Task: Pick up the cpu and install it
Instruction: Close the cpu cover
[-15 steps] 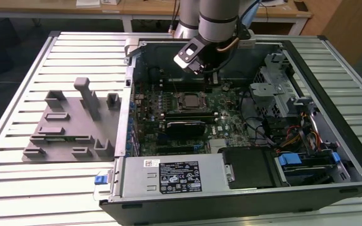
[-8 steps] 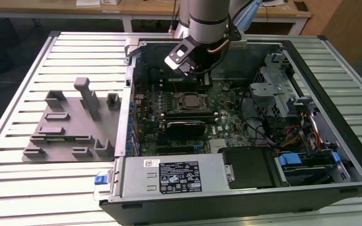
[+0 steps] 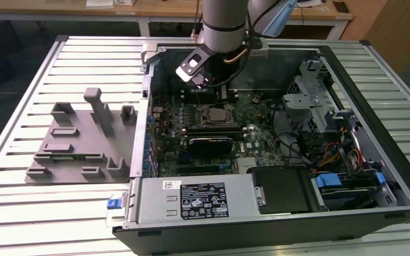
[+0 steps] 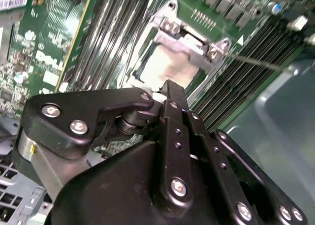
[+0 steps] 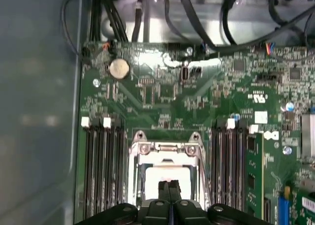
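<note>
One pincer (image 5: 170, 186) (closed) over cpu (image 5: 150, 179)

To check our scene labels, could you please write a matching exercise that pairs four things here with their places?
Things:
1 cpu
2 tray
3 battery
4 hand

Places:
A on the table, outside the case
B over the socket
C inside the socket frame
D on the board, near the black cables

Pairs: 1-C, 2-A, 3-D, 4-B
</note>
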Robot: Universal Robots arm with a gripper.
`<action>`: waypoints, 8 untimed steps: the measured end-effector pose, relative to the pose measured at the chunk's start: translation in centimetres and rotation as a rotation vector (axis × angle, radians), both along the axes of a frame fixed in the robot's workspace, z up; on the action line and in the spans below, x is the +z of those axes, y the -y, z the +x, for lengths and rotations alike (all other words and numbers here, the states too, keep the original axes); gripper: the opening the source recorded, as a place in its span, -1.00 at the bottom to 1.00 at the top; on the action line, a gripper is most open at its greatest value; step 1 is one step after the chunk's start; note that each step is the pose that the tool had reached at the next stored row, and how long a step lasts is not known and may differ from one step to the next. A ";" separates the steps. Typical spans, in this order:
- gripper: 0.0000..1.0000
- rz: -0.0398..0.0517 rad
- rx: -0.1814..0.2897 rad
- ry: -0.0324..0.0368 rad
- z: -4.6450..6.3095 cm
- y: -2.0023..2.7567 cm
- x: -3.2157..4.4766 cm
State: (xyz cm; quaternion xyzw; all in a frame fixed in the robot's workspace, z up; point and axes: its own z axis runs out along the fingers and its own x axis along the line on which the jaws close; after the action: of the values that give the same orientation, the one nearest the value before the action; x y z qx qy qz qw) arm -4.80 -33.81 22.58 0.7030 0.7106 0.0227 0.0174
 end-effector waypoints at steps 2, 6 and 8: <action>-0.79 0.0002 0.000 -0.0002 -0.4 0.03 -0.24; -0.79 -0.0001 -0.002 -0.0022 -0.9 0.10 -0.71; -0.79 -0.0001 -0.002 -0.0037 -1.1 0.16 -0.92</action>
State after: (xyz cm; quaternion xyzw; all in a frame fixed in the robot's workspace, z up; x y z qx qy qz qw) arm -5.95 -33.97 21.67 0.7039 0.7098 0.0213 0.0161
